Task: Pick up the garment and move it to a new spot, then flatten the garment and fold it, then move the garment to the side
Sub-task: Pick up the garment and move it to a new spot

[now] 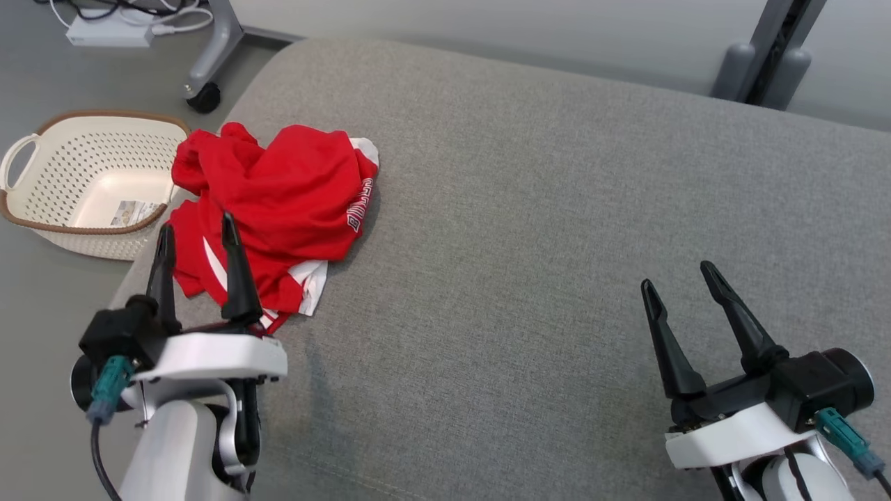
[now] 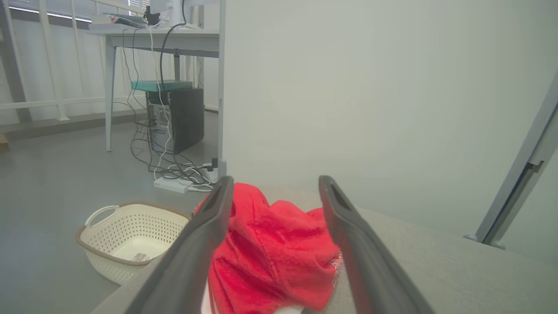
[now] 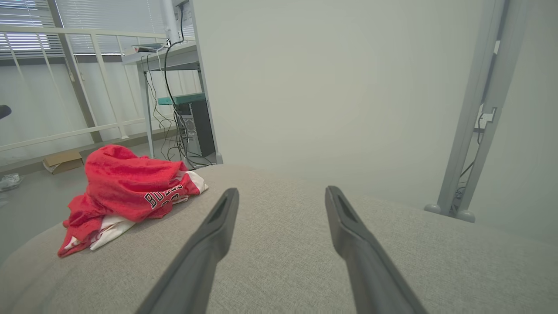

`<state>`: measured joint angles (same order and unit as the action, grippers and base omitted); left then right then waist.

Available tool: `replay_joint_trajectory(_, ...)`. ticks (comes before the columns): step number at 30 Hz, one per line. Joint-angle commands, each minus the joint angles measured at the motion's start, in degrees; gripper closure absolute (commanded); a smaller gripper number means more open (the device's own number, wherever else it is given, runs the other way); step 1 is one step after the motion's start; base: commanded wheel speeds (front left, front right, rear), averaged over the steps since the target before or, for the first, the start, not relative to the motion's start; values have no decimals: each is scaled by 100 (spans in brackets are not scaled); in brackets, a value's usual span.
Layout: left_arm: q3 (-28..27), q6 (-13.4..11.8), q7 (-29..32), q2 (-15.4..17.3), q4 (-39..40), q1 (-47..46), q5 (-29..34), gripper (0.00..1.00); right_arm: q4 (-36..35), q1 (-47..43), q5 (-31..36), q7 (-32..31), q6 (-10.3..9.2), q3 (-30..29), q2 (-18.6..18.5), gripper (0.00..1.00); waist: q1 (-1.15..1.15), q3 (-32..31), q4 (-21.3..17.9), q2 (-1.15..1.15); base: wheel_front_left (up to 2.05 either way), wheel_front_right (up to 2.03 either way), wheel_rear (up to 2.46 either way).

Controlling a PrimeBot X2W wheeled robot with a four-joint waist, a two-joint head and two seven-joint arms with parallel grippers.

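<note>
A crumpled red garment (image 1: 278,202) with white trim and lettering lies in a heap near the left end of the grey cushioned surface (image 1: 543,229). My left gripper (image 1: 197,226) stands open just in front of the heap's near edge, its fingers over the cloth and holding nothing. In the left wrist view the garment (image 2: 270,257) sits between and beyond the two spread fingers. My right gripper (image 1: 679,275) is open and empty over bare cushion at the lower right, far from the heap. The right wrist view has the garment (image 3: 126,187) off to its left.
A cream perforated basket (image 1: 83,181) with a brown rim stands on the floor to the left of the cushion, with a paper in it. A caster leg (image 1: 205,90) and a power strip (image 1: 108,31) lie behind it. A grey post (image 1: 766,62) rises at the far right.
</note>
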<state>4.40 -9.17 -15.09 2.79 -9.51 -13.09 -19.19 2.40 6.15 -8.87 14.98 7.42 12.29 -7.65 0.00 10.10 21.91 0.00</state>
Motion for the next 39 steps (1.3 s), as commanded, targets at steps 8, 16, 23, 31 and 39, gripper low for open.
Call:
replay_joint_trajectory(8, -343, -6, -9, 21, -1092, -1360, -403, 0, -31, 403, 53, 33, 13, 68, -356, 0, 0, 888, -204, 0, 0, 0, 0)
replay_joint_trajectory(16, -651, -27, -8, 112, -2994, -2730, -247, 0, 88, 619, 79, 33, 13, 153, -556, 0, 0, 1294, -250, 0, 0, 0, 0)
replay_joint_trajectory(23, -643, 96, 664, 304, -4511, -3659, -409, 0, 150, 746, 69, 33, 13, 221, -578, 0, 0, 1431, -287, 0, 0, 0, 0)
replay_joint_trajectory(31, -365, 391, 1580, 425, -5531, -4111, -347, 0, 213, 809, 9, 33, 13, 202, -468, 0, 0, 1426, -365, 0, 0, 0, 0)
replay_joint_trajectory(39, -130, 767, 1897, 479, -5991, -4094, -302, 100, 261, 791, -14, 33, 13, 178, -334, 0, 0, 1297, -436, 0, 0, 0, 0)
